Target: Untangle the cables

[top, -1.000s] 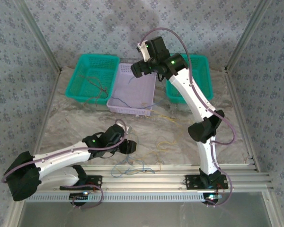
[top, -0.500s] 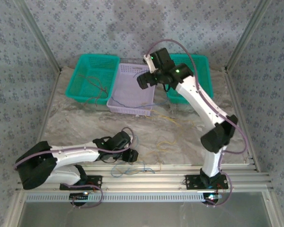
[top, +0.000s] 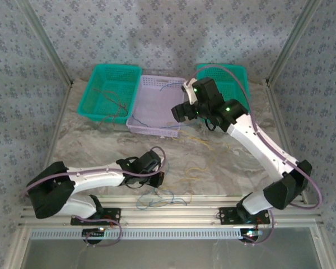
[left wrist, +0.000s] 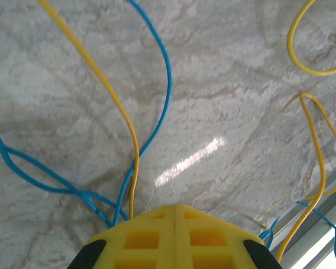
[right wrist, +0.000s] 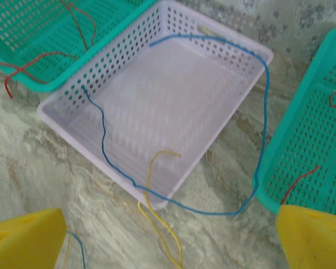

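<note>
A yellow cable (left wrist: 135, 162) and a blue cable (left wrist: 167, 84) are laid lengthwise on the marbled table (left wrist: 241, 84), pointed into the clenched left gripper (left wrist: 175, 208); whether they are pinched cannot be told. The right gripper (right wrist: 168, 238) is held spread above the lilac basket (right wrist: 61, 115).

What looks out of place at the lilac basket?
A long blue wire lies half outside the lilac perforated plastic basket: it crosses the rim, loops over the marbled table and re-enters over the near wall. A thin yellow wire also hangs out over that wall.
</note>
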### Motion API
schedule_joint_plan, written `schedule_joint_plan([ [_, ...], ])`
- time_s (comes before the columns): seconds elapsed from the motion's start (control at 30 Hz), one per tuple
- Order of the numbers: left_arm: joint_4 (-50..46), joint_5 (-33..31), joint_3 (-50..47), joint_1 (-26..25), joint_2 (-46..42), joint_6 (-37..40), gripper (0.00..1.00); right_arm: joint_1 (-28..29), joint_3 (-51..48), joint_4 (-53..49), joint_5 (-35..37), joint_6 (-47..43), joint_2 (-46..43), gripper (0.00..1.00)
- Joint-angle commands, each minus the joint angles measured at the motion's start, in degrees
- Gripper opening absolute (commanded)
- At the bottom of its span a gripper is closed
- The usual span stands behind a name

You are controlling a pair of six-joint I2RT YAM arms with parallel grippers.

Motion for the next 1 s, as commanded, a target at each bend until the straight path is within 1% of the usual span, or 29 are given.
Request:
schedule_joint_plan([
  [0.0, -2.79, -1.42, 1.71, 3.52, 0.94, 3.19, 0.00, 1.18, -3.62, 1.03, -0.73, 1.87, -4.80, 0.97],
  [0.13, -5.06, -1.15, 3.71, 9.21, 0.42, 5.74, 0.00, 3.49, -11.34, 2.15, -2.64, 3.48, -11.22, 0.97],
  [0.17, -5.93, -1.03, 4.47, 9.83, -0.40, 5.98, 0.00, 4.04, -13.61, 2.60, -3.59, 3.81, -12.47, 0.98],
  [0.23, -6.95, -1.29, 5.65, 10.22, -4.25, 5.04, 0.00, 7.02, -18.50, 3.20, -6.70, 3.92, -15.45, 0.98],
  [0.27, -7.40, -1.71, 6.16, 10.16, -6.33, 4.50, 0.00, 8.87, -21.08, 3.32, -6.07, 4.07, -16.66, 0.99],
  [0.3, -8.59, -2.77, 6.87, 10.27, -8.61, 4.04, 0.04, 11.15, -24.16, 3.91, -5.55, 3.99, -18.23, 0.99],
  [0.37, -11.93, -5.32, 8.94, 10.53, -12.48, 3.71, 0.21, 15.50, -29.07, 4.35, -4.25, 3.26, -20.97, 1.00],
  [0.4, -13.79, -6.48, 10.19, 10.66, -14.41, 3.54, 0.33, 17.54, -31.30, 4.54, -3.15, 3.01, -22.11, 1.00],
  [0.43, -15.38, -7.44, 11.39, 10.84, -16.35, 3.54, 0.43, 19.50, -33.19, 4.79, -2.81, 2.87, -22.94, 1.00],
  [0.47, -16.81, -8.42, 12.53, 11.10, -17.75, 3.75, 0.50, 21.31, -34.83, 4.85, -2.55, 3.02, -23.01, 1.00],
  [0.5, -18.56, -9.70, 13.84, 11.44, -19.25, 3.88, 0.55, 23.30, -36.10, 4.81, -2.04, 3.29, -22.46, 1.00],
  [0.6, -23.11, -11.89, 17.55, 13.79, -21.98, 4.23, 0.65, 28.17, -39.12, 9.00, 1.36, 3.63, -19.59, 1.00],
  [0.7, -25.99, -14.11, 19.51, 15.89, -24.45, 4.33, 0.73, 29.96, -41.71, 14.38, 1.96, 3.87, -15.03, 1.00],
  [0.77, -27.57, -14.15, 20.42, 17.73, -26.19, 4.48, 0.75, 31.88, -42.13, 17.61, 3.39, 2.88, -11.15, 1.00],
  [0.83, -28.76, -14.75, 21.19, 19.34, -28.17, 4.85, 0.77, 33.53, -41.67, 19.80, 6.63, 1.42, -6.82, 1.00],
  [0.97, -32.06, -14.56, 22.17, 21.72, -30.43, 5.23, 0.79, 33.56, -39.39, 21.23, 6.83, -0.17, 1.01, 1.00],
])
